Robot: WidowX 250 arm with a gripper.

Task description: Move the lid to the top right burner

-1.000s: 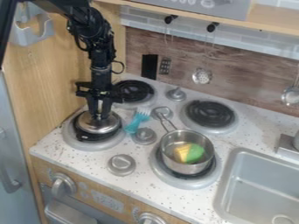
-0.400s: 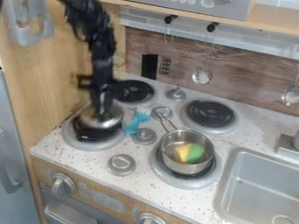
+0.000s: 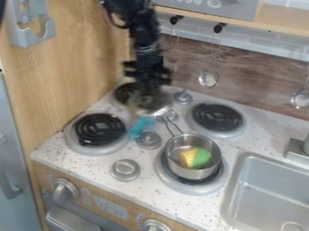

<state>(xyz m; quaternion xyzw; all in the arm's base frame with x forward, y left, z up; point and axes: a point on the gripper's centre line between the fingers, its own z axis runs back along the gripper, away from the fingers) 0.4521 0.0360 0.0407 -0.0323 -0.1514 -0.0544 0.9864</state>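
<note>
Lid (image 3: 152, 108) has moved w/ the claw (image 3: 148, 95): off the btm-L burner (image 3: 100, 129), up & across toward the back; arm has swung R in view w/ it. Both are blurred now.

Claw is closed on the lid, gripping it from above. Lid, silver, hangs over the stovetop b/w the top-L burner (image 3: 124, 92) & the upper middle knob (image 3: 168, 116), overlapping the burner's R side in view. It's just behind the teal utensil (image 3: 138, 128), L of the top-R burner (image 3: 216, 116), not on it. Black arm comes down from the top edge, L of ctr.

Rest: metal pot (image 3: 193, 170) sits on the btm-R burner (image 3: 192, 188), handle pointing up-L, w/ a yellow & green item (image 3: 197, 157) inside. Teal utensil lies on the bench (image 3: 147, 165) nr the top-L/btm-L burners, next to a grey knob (image 3: 148, 140). Another knob (image 3: 125, 170) is nr the front edge, one more (image 3: 183, 97) at the back b/w the top burners. Grey sink (image 3: 264, 198) at lower R, pt of a faucet (image 3: 298, 150) by its back edge. On the back wall: perforated spoon (image 3: 208, 79) & a ladle (image 3: 300, 99) hanging at far R. Grey holder (image 3: 27, 37) on the wood side panel, upper L.
</note>
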